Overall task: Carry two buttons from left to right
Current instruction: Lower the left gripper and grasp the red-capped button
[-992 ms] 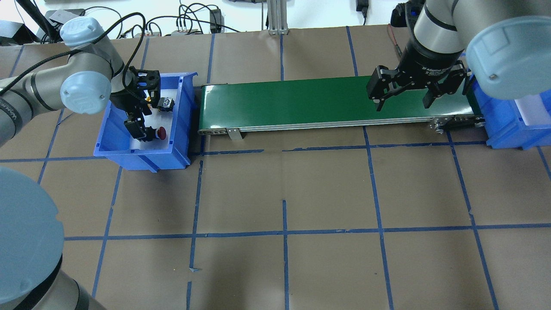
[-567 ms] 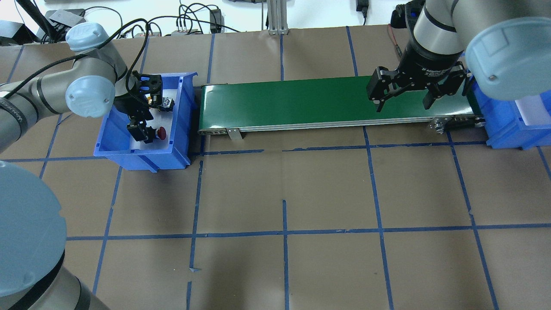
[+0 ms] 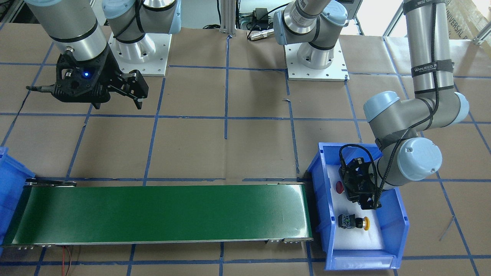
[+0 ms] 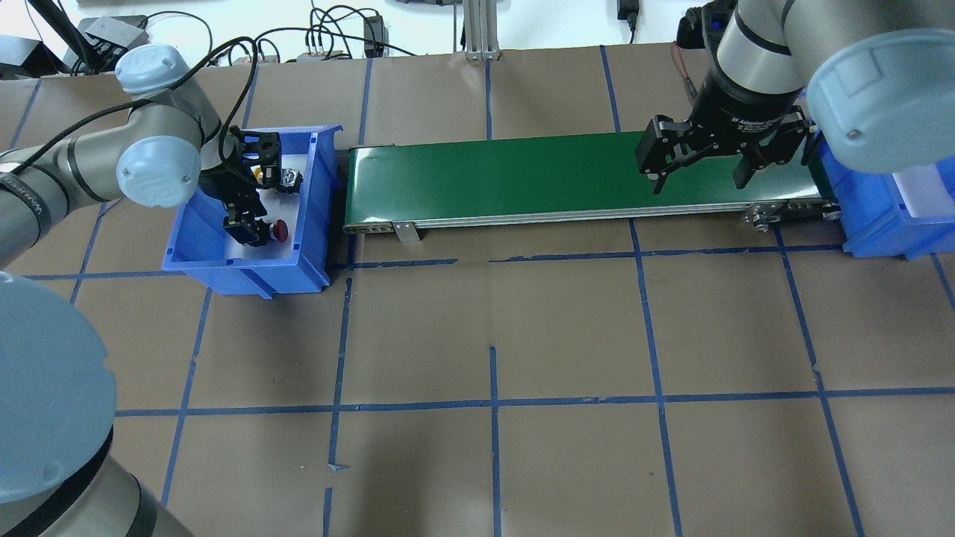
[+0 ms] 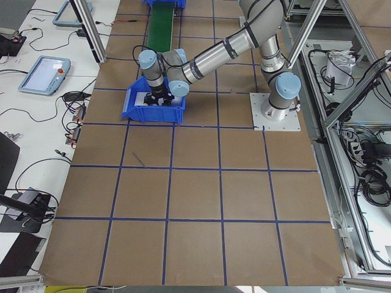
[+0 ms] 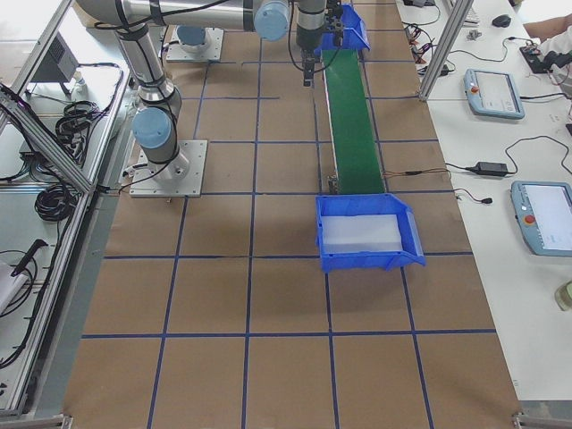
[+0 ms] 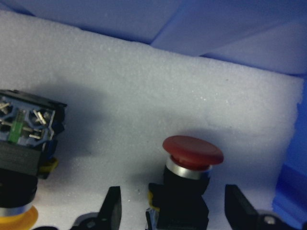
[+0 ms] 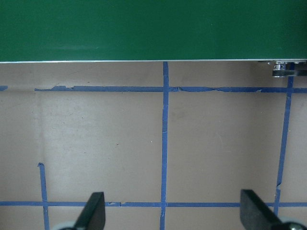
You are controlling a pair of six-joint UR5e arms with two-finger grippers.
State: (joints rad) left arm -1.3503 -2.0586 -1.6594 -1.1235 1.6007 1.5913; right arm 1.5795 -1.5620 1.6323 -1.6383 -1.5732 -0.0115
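The red button (image 7: 192, 154) stands on white foam in the left blue bin (image 4: 246, 272), cap pointing toward the belt. My left gripper (image 7: 175, 211) is open and low in the bin, its fingers on either side of the red button's black body, not touching it. In the overhead view the gripper (image 4: 248, 224) is just left of the red cap (image 4: 280, 231). The yellow button (image 3: 355, 222) lies on its side further along the bin, also shown in the left wrist view (image 7: 24, 158). My right gripper (image 4: 700, 179) hangs open and empty over the table beside the belt.
The green conveyor belt (image 4: 507, 175) runs from the left bin to the right blue bin (image 6: 366, 232), which holds only white foam. Brown paper with blue tape lines covers the table (image 4: 492, 335). The left bin's walls stand close around my left gripper.
My left arm's elbow has swung a little to the right and the gripper has settled closer around the red button. The right arm has not moved.
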